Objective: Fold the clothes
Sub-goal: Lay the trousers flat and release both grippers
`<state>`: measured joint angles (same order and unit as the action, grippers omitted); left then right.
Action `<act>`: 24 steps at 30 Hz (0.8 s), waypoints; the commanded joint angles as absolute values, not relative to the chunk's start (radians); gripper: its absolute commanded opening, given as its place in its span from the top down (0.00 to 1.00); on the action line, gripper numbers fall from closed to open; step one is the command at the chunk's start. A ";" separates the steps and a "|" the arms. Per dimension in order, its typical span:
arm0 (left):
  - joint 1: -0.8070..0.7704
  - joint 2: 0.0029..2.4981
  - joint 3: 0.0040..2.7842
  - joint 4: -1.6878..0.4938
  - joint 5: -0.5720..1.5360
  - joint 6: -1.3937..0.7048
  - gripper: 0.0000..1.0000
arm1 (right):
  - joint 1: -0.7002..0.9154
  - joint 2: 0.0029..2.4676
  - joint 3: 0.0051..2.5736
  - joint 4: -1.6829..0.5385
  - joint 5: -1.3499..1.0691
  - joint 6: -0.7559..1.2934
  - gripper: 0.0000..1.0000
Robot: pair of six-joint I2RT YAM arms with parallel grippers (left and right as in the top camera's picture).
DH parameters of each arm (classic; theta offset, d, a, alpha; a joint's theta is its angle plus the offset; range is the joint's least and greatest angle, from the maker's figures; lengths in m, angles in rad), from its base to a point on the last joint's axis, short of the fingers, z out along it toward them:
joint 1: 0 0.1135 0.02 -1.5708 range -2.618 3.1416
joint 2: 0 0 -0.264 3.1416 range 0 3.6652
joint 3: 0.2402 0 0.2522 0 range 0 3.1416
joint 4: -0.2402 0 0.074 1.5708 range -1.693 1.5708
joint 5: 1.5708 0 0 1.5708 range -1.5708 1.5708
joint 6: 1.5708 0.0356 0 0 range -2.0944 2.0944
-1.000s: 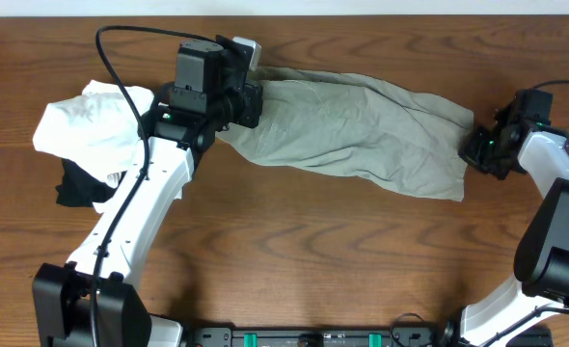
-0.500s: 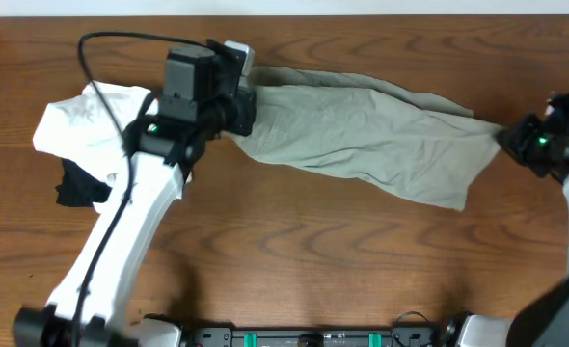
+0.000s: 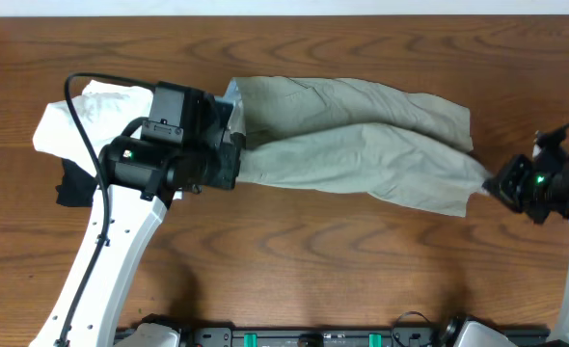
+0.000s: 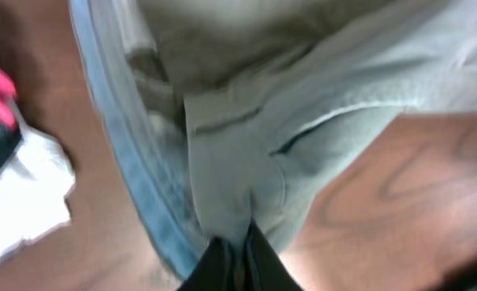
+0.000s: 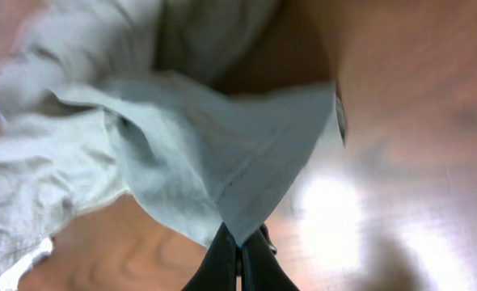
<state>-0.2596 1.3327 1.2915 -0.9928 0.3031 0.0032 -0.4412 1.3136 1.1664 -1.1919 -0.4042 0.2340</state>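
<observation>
The clothes, khaki grey-green shorts (image 3: 362,145), lie stretched across the wooden table, doubled lengthwise between both grippers. My left gripper (image 3: 234,162) is shut on the waist end; in the left wrist view the khaki cloth (image 4: 246,153) and pale blue inner waistband (image 4: 133,178) run into the closed jaws of the left gripper (image 4: 238,250). My right gripper (image 3: 497,185) is shut on the leg hem at the far right; in the right wrist view a corner of the shorts (image 5: 222,153) is pinched by the right gripper (image 5: 240,246).
A pile of white and black garments (image 3: 77,125) sits at the left, partly under my left arm; it shows white with a red bit (image 4: 0,89) in the left wrist view. The table's far edge (image 3: 284,12) runs along the top.
Both grippers have pulled their ends of the shorts toward the front of the table, opening out the lengthwise fold. The right gripper also moved further right and up.
</observation>
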 commanded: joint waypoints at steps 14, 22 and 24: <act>-0.258 1.319 1.298 -1.280 0.015 -0.032 0.93 | -0.446 1.304 1.176 -1.364 -0.121 0.168 0.99; -0.258 1.319 1.298 -1.374 -0.073 -0.031 0.85 | -0.444 1.304 1.176 -1.400 -0.102 0.167 0.97; -0.258 1.319 1.298 -1.382 -0.073 -0.031 0.85 | -0.444 1.304 1.176 -1.409 -0.102 0.167 0.95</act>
<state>-0.2596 1.3327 1.2915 -1.3701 -0.0246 -0.0261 -0.4412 1.3136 1.1660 -1.4017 -0.1299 0.1780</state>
